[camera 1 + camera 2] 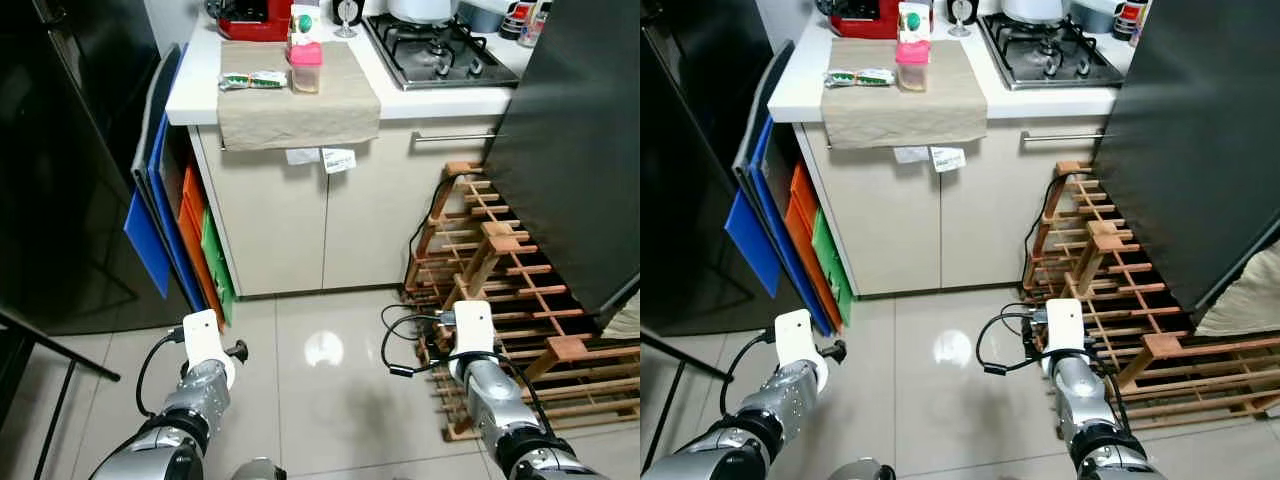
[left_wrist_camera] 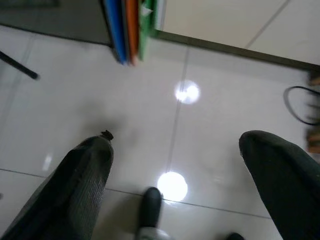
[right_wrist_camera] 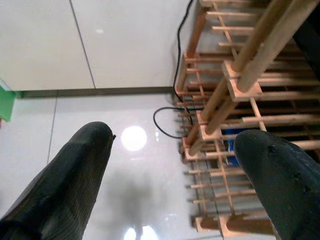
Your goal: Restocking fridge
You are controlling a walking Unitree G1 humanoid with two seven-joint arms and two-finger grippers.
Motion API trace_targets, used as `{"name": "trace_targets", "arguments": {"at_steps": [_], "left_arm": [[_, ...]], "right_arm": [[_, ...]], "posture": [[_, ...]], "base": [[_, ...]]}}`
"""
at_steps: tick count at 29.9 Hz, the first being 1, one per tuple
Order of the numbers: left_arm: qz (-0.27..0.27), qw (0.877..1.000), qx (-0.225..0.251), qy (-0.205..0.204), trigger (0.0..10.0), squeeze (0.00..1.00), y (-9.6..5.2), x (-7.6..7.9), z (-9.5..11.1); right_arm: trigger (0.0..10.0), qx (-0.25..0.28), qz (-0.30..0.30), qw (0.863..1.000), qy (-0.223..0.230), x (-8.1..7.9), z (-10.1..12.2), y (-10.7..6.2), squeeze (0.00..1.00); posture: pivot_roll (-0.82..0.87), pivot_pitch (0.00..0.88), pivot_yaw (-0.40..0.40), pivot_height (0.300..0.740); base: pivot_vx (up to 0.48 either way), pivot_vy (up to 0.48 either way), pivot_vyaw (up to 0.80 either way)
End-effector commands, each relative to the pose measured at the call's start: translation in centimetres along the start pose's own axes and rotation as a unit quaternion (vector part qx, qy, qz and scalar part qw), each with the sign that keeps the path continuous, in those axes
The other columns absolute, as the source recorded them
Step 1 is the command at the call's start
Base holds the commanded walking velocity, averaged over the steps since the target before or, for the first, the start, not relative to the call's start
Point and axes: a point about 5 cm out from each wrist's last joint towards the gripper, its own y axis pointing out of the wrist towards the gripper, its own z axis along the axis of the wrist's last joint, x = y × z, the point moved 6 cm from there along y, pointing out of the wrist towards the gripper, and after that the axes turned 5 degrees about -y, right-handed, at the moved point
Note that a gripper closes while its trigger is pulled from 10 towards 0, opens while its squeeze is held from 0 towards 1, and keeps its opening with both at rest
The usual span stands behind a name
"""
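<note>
The restock items are sitting on the counter point(image 1: 195, 95), on a beige cloth point(image 1: 298, 100) w/ its front edge drooping over the cabinet doors. A pink-lidded jar point(image 1: 305, 68) is standing on the cloth toward the counter's front edge, a carton point(image 1: 303, 20) just behind it, and a flat green-white packet point(image 1: 252, 80) is lying beside the jar, on the side away from the hob point(image 1: 435, 50). Judging by looks: the jar is prob rigid plastic, light to moderate, smooth-sided and a bit slippery, so taking it across the body below the lid seems safest, not by the lid, which may pop. The packet looks soft and very light, likely crushable; pinching it mid-length, gently. The carton seems stiff but dentable; squeezing its flat sides low down. The cloth could slide if anything drags on it.

The dark fridge point(image 1: 70, 160) is standing beside the counter, on the side away from the hob, w/ blue, orange and green boards point(image 1: 180, 230) wedged between it and the counter. A wooden rack point(image 1: 500, 290) w/ a black cable is sitting on the floor below the hob end.

Both arms are hanging low, well below the counter. The left gripper point(image 2: 175, 165) is pointing at bare tile, fingers spread wide, nothing in them. The right gripper point(image 3: 172, 170) is likewise spread and empty, aimed at floor by the rack.
</note>
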Motion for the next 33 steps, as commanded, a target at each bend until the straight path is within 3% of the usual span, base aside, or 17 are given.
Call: {"name": "trace_targets", "arguments": {"at_steps": [1,10,12,14,17,19,21,22,25,27,33], "left_arm": [[0.022,1.000,-0.006,-0.005,10.0,0.00,0.0,-1.9,-0.4],[0.009,1.000,0.017,-0.003,10.0,0.00,-0.1,-3.1,0.5],[-0.001,1.000,0.018,0.016,10.0,0.00,-0.1,-3.0,0.7],[-0.012,0.998,0.003,0.060,10.0,0.00,-0.1,-3.7,0.3],[-0.007,0.998,-0.010,0.062,10.0,0.00,-0.2,-4.2,-0.2],[-0.013,0.998,-0.008,0.064,10.0,0.00,-0.2,-3.9,-0.2],[-0.034,0.997,-0.007,0.063,10.0,0.00,-0.1,-2.3,-0.7],[-0.033,0.998,-0.008,0.057,10.0,0.00,-0.1,-2.2,-0.8],[-0.038,0.998,-0.008,0.047,10.0,0.00,-0.1,-1.7,-0.8],[-0.048,0.998,-0.015,0.044,10.0,0.00,-0.2,-0.3,-1.3],[-0.039,0.999,-0.034,0.003,10.0,0.00,-0.4,0.4,-3.1]], "right_arm": [[10.0,-0.017,-0.006,1.000,0.016,0.1,-0.7,-0.1,0.51],[10.0,-0.009,-0.033,0.999,0.006,0.8,-1.0,-0.3,0.53],[10.0,-0.002,-0.030,0.999,0.011,0.7,-0.9,-0.4,0.49],[10.0,0.005,-0.032,0.999,0.024,0.8,-1.0,-0.6,0.48],[10.0,-0.003,-0.041,0.999,0.028,1.3,-1.7,-0.8,0.48],[10.0,-0.011,-0.050,0.998,0.031,1.6,-2.2,-1.0,0.47],[10.0,-0.032,-0.067,0.997,0.030,2.6,-3.7,-1.5,0.48],[10.0,-0.037,-0.070,0.997,0.027,2.7,-4.0,-1.7,0.48],[10.0,-0.036,-0.066,0.997,0.021,2.6,-4.2,-1.8,0.48],[10.0,-0.038,-0.069,0.997,0.017,3.3,-4.5,-2.1,0.49],[10.0,-0.042,-0.069,0.997,0.010,3.3,-4.8,-2.2,0.49]], "posture": [[0.01,0.076,-0.022,0.732],[-0.03,0.078,0.037,0.732],[-0.04,0.077,0.057,0.732],[-0.06,0.076,0.101,0.732],[-0.07,0.073,0.113,0.732],[-0.08,0.069,0.117,0.732],[-0.11,0.063,0.106,0.732],[-0.11,0.063,0.106,0.732],[-0.12,0.064,0.100,0.732],[-0.15,0.070,0.101,0.732],[-0.17,0.069,0.093,0.732]], "base": [[0.000,0.000,0.00],[0.000,0.000,0.64],[0.000,0.000,0.00],[0.000,0.000,0.00],[0.000,0.000,0.00],[0.000,0.000,0.00],[0.000,0.000,0.00],[0.000,0.000,0.00],[0.000,0.000,0.00],[0.000,0.000,0.00],[0.000,0.000,0.00]]}}
